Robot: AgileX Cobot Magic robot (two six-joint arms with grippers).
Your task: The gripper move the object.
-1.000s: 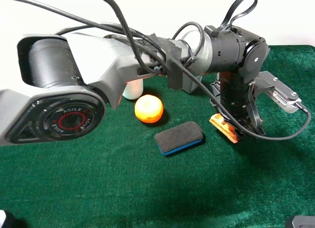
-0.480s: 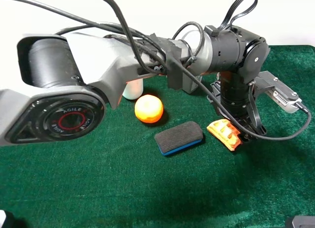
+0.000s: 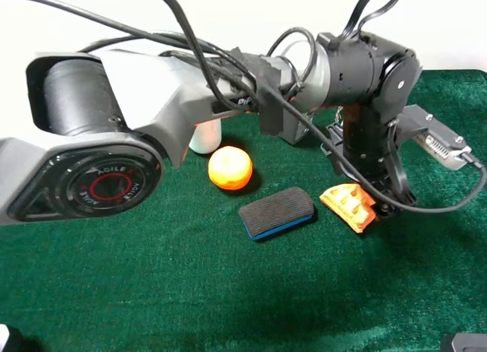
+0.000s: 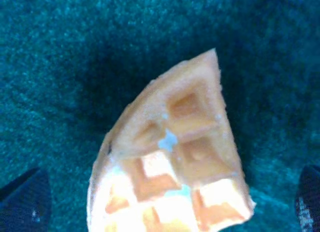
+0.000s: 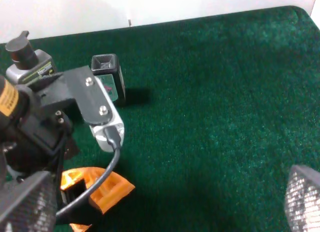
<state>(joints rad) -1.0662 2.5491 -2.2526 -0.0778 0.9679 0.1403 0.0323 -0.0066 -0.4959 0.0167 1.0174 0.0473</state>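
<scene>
The orange-yellow waffle wedge [image 3: 348,205] lies flat on the green cloth, grid side up, just right of the eraser. My left gripper [image 3: 370,186], on the big grey-and-black arm that reaches across to the right, hangs right over it. In the left wrist view the waffle [image 4: 175,162] lies between the two dark fingertips [image 4: 22,197], which stand wide apart and do not touch it. The left gripper [image 4: 166,199] is open. The right wrist view shows the waffle [image 5: 95,189] under the left wrist. My right gripper [image 5: 165,197] is open and empty, high above the table.
A dark eraser with a blue base [image 3: 277,212] lies left of the waffle. A round orange ball [image 3: 230,168] sits further left, with a white object [image 3: 204,137] behind it, partly hidden by the arm. Green cloth [image 3: 152,291] covers the table; black cables loop around the left wrist.
The waffle, held on edge between the left fingers a second ago, has been let go and tipped flat with its grid up. The left wrist has since risen slightly.
</scene>
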